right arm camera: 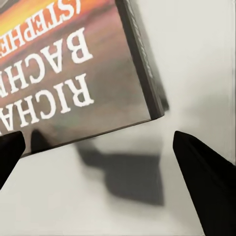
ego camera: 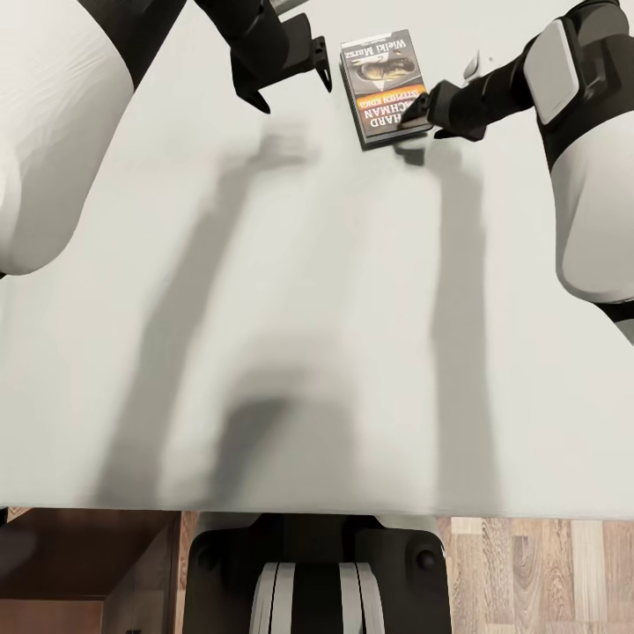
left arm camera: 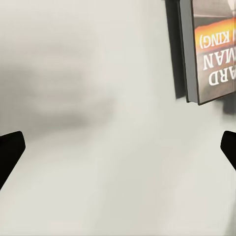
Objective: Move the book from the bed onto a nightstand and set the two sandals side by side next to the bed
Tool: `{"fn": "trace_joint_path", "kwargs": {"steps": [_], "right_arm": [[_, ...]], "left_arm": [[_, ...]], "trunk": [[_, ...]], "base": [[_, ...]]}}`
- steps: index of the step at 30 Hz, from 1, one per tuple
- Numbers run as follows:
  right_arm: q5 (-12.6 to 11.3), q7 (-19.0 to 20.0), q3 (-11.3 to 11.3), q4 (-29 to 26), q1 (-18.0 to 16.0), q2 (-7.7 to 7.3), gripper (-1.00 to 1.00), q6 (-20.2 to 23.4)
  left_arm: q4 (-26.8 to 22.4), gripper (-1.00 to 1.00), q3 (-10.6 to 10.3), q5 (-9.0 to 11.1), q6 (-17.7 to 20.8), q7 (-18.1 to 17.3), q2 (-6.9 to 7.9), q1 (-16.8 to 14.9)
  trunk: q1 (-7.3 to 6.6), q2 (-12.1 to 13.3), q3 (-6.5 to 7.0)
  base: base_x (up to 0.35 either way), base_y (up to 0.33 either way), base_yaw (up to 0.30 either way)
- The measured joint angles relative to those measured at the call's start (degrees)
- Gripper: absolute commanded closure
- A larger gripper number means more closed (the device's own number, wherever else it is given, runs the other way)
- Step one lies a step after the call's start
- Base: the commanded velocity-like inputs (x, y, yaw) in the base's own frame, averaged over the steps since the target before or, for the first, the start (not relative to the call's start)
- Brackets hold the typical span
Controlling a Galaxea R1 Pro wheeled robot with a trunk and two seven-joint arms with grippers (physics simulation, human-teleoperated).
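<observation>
book (left arm camera: 214,49): we see it cut by frame edge | book corner under right gripper (ego camera: 423,113): we can't tell contact

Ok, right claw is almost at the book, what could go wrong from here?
1. The book lies flat on the mattress, so the right claw, open at its near corner, may just push it along instead of getting a finger underneath.
2. A hold on one corner alone could let the thick book tilt or slip when lifted.
3. The left claw hangs open just beside the book; the two arms could get in each other's way there.
</observation>
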Motion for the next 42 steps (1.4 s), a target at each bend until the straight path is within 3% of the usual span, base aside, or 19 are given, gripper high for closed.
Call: {"fn": "trace_joint_path", "kwargs": {"steps": [15, 42], "right_arm": [[-0.2, -3.3, 0.1, 0.5, 0.0, 0.32, -1.0, -1.6], [-0.5, -3.8, -0.1, 0.7, 0.0, 0.39, -1.0, -1.9]], "left_arm": [[-0.2, -1.0, -0.1, 0.0, 0.0, 0.0, 0.01, 0.0], [-0.3, -1.0, -0.1, 0.0, 0.0, 0.1, 0.01, 0.0]], "trunk": [[-0.03, 0.0, 0.0], [-0.07, 0.0, 0.0]], "base": [[0.0, 0.0, 0.0], [0.0, 0.0, 0.0]]}}
